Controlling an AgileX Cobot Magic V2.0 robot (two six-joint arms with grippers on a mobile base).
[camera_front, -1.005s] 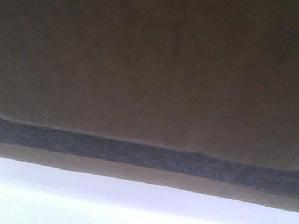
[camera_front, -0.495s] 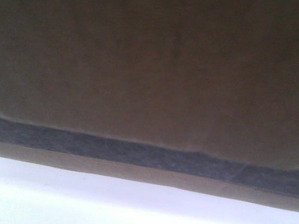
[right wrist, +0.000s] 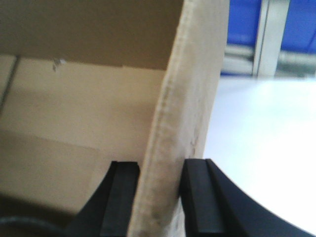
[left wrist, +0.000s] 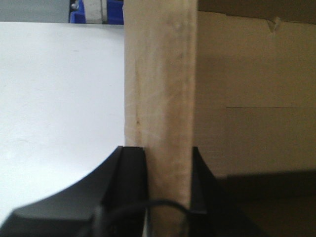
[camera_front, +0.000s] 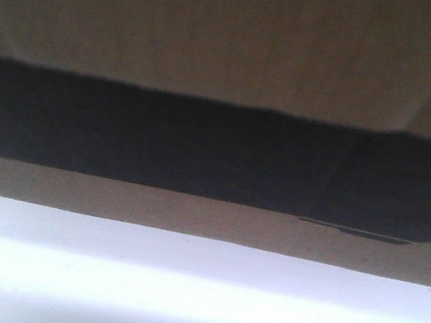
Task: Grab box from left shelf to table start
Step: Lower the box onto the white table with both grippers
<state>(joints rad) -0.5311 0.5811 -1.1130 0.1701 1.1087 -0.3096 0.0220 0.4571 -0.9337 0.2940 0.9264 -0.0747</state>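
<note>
The brown cardboard box (camera_front: 236,34) fills the upper part of the front view, with its black printed panel (camera_front: 202,143) running across it. Below it lies the white table (camera_front: 194,297); whether the box touches it I cannot tell. My left gripper (left wrist: 168,182) is shut on an upright wall of the box (left wrist: 160,89), one black finger on each side. My right gripper (right wrist: 159,197) is shut the same way on the opposite wall (right wrist: 190,98). Both wrist views show the box's pale inside (left wrist: 247,98). The left shelf is partly in view.
White table surface lies outside the box to the left (left wrist: 59,98) and to the right (right wrist: 266,138). Blue bins (left wrist: 94,11) stand beyond the table's far edge. Blue panels and a grey metal upright (right wrist: 266,34) stand behind the right side.
In the front view the black panel now shows much taller and higher, and the box's lower edge has risen a little, uncovering more white table.
</note>
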